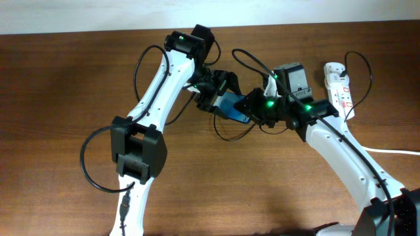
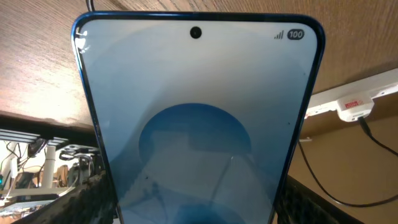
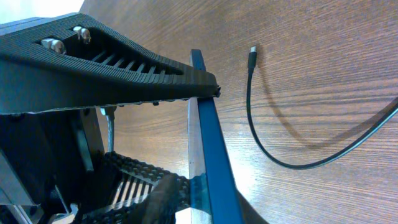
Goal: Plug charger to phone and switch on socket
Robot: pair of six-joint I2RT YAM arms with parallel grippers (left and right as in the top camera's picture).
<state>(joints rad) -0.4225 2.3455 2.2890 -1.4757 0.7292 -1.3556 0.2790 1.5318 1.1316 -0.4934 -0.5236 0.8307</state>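
Observation:
The phone (image 1: 231, 107) is lifted over the table's middle, blue screen up, and fills the left wrist view (image 2: 199, 112). My left gripper (image 1: 220, 92) is shut on its two long edges (image 2: 193, 208). My right gripper (image 1: 252, 113) is closing on the phone's lower end across its faces (image 3: 211, 199); the phone shows edge-on there (image 3: 210, 143). The charger's thin black cable (image 1: 231, 137) lies loose on the table below, its small plug (image 3: 252, 53) free and apart from the phone. The white socket strip (image 1: 338, 88) lies at the far right, also in the left wrist view (image 2: 351, 102).
The socket's thick white cord (image 1: 394, 151) runs off the right edge. A thin black cable (image 2: 329, 186) leaves a plug in the strip. The left gripper's ribbed finger (image 3: 112, 68) crosses the top of the right wrist view. Bare wood lies left and front.

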